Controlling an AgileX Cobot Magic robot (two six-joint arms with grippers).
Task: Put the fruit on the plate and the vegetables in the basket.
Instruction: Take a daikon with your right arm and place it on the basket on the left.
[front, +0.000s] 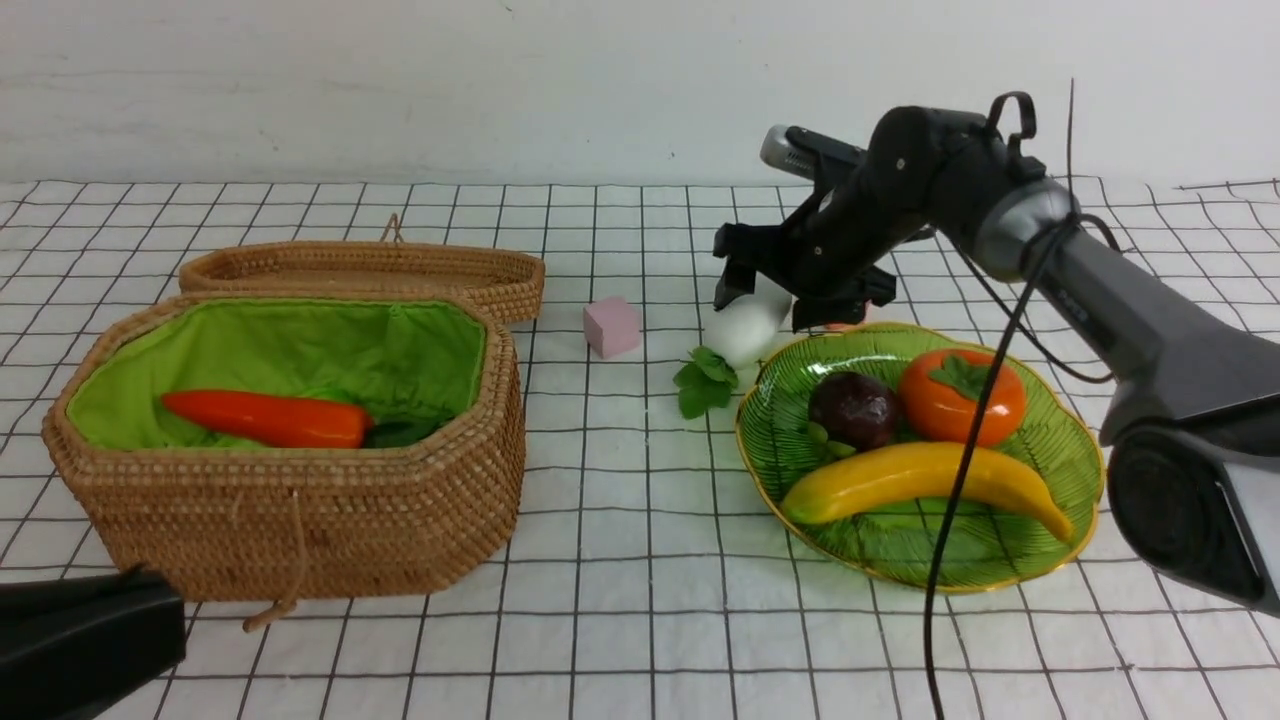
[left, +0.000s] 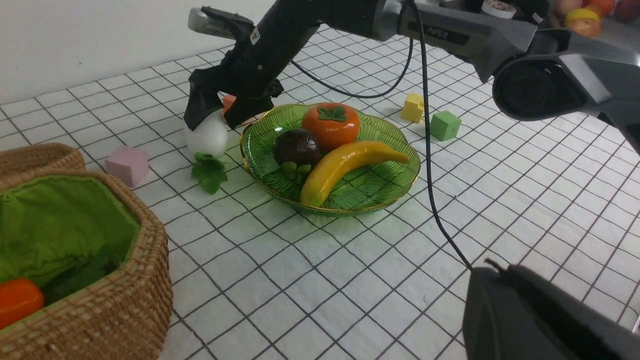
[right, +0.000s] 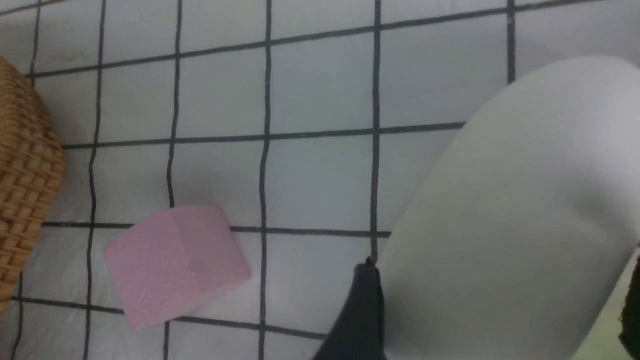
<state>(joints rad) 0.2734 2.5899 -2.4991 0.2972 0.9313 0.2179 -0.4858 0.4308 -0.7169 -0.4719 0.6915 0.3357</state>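
Observation:
A white radish (front: 745, 325) with green leaves (front: 705, 382) lies on the cloth just left of the green glass plate (front: 1085, 440). My right gripper (front: 785, 300) is over it, open, with a finger on each side; the radish fills the right part of the right wrist view (right: 510, 215). The plate holds a banana (front: 920, 478), a mangosteen (front: 853, 408) and a persimmon (front: 962, 398). The wicker basket (front: 300, 520) at the left holds a carrot (front: 265, 418). My left gripper (left: 492, 267) is shut and empty, raised near the front. No cucumber or eggplant shows.
The basket's woven lid (front: 370, 268) lies behind the basket. A pink cube (front: 611, 326) sits between the lid and the radish. A yellow cube (left: 413, 107) and a green cube (left: 445, 125) lie beyond the plate. The right arm's cable hangs over the plate.

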